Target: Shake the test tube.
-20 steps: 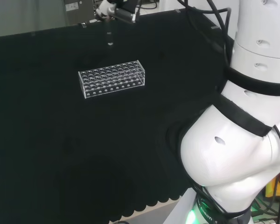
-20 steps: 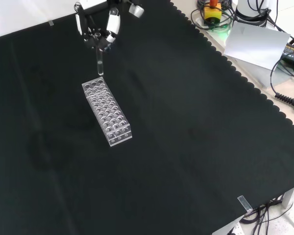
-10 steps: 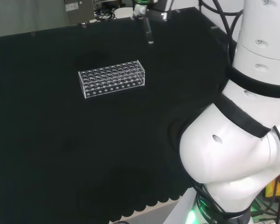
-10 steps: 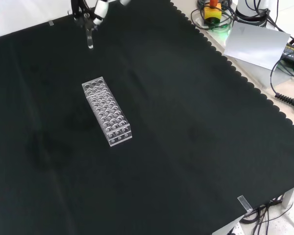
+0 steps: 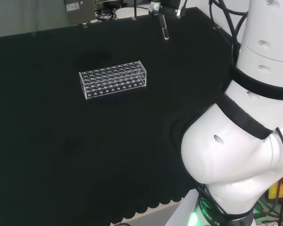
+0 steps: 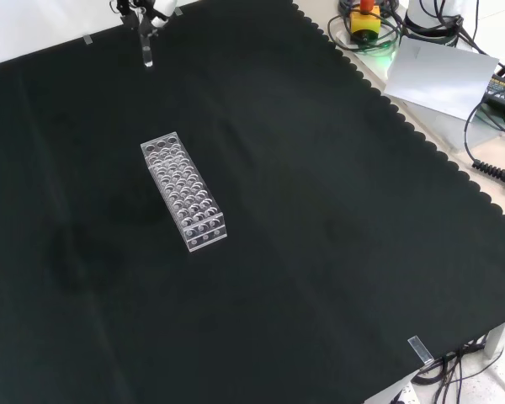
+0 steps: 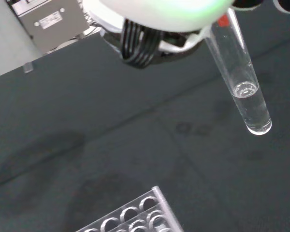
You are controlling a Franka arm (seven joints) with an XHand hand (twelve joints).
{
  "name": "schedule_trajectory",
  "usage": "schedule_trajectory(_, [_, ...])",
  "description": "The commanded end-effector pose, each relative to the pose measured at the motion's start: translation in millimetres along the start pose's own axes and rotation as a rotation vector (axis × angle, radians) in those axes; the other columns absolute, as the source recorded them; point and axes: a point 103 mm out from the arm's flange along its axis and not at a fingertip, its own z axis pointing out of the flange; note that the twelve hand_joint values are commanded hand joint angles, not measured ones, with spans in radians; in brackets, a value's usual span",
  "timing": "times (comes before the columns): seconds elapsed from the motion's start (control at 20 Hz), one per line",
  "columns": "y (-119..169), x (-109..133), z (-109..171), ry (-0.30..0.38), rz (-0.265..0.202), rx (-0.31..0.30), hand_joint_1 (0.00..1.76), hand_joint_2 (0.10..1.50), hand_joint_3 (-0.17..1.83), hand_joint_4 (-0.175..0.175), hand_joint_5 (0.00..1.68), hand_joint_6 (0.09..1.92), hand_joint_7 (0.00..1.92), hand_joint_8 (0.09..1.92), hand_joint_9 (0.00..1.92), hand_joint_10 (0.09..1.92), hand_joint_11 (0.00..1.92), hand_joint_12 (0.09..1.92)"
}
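Fingers (image 6: 157, 10) at the top edge of the front view are closed on the upper end of the test tube (image 6: 146, 52), which hangs below them, clear of the bench (image 6: 337, 252).

Nearest, in the wrist view, the test tube (image 7: 239, 79) runs slanted, its rounded end lowest, with a small amount of clear liquid in the bottom part. A corner of the clear rack (image 7: 135, 217) shows at the lower edge of that frame, apart from the tube.

In the front view the rack (image 6: 183, 192) lies left of centre on the black cloth, its holes empty as far as can be seen. The tube is in the upper left of the frame, well apart from the rack.

In the head view the rack (image 5: 113, 78) sits in the upper middle of the frame. The test tube (image 5: 164, 28) is higher and to the right of it, tilted, at the far edge of the cloth, with the hand (image 5: 155, 7) at the top edge.
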Motion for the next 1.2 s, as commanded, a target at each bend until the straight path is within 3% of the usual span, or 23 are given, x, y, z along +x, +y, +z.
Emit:
schedule_trajectory(0.05, [-12.3,61.3,16.8,0.051,-0.12,0.044,1.23,0.66,0.59,-0.175,1.39,0.42,1.82,0.36,1.72,0.36,1.34,0.84])
schedule_trajectory(0.4, [-47.3,154.1,40.6,0.152,-0.295,0.133,1.23,0.66,0.59,-0.175,1.39,0.42,1.82,0.36,1.72,0.36,1.34,0.84])
schedule_trajectory(0.6, [-64.6,190.6,44.4,0.199,-0.374,0.166,1.23,0.66,0.59,-0.175,1.39,0.42,1.82,0.36,1.72,0.36,1.34,0.84])
schedule_trajectory(0.9, [-71.3,209.8,42.5,0.215,-0.403,0.174,1.23,0.66,0.59,-0.175,1.39,0.42,1.82,0.36,1.72,0.36,1.34,0.84])
schedule_trajectory(1.2, [-57.4,183.9,39.3,0.185,-0.363,0.147,1.23,0.66,0.59,-0.175,1.39,0.42,1.82,0.36,1.71,0.36,1.34,0.84])
